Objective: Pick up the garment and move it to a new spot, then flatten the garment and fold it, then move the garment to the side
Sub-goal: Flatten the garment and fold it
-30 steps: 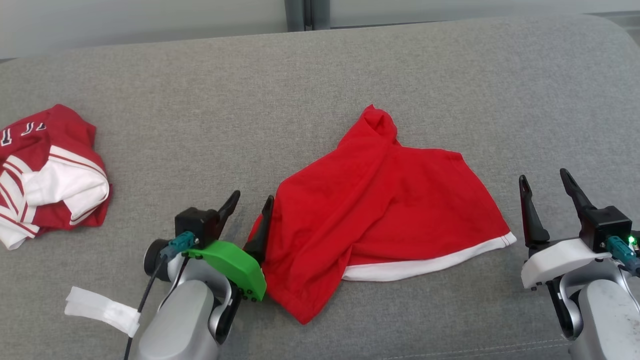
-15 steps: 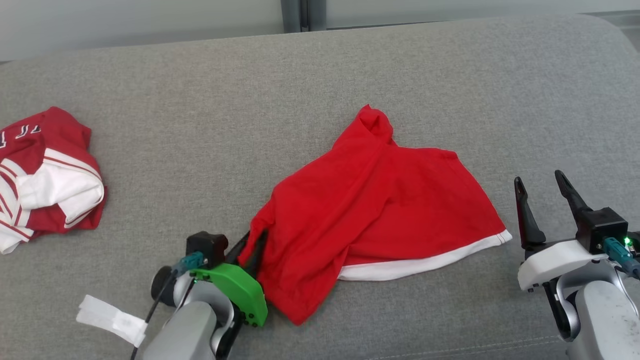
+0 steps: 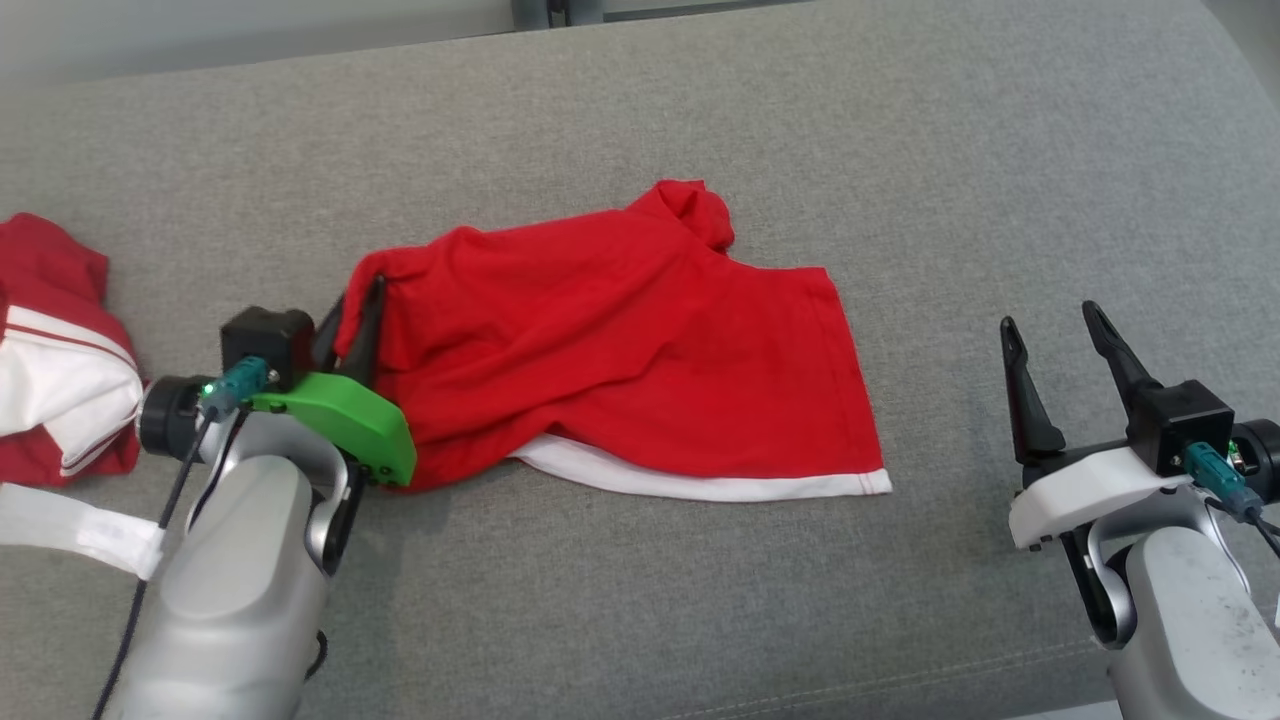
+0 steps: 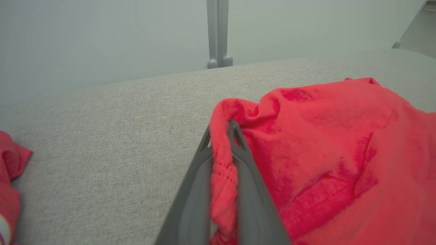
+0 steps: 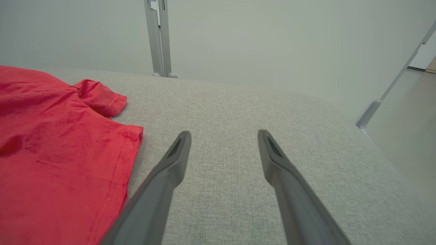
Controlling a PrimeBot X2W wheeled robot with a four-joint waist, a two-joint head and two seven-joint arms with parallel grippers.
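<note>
Pinching crumpled red garment (image 3: pixel 620 330), tapered left fingers (image 4: pixel 252 197)

A grey fabric couch (image 3: pixel 640 120) sits before a pale wall (image 4: pixel 102 41).

Bright, soft, even light, apparently from above; no glare. Head view sharp. Grey cushion (image 3: pixel 640 120) evenly lit, with a faint soft shadow under the garment (image 3: pixel 620 340) hem. Wrist views paler, the red washed toward pink. Dark fingers (image 5: pixel 160 190) blur toward the bottom edge. Pole (image 5: pixel 153 37) leans in the right wrist view: wide-angle distortion.
</note>
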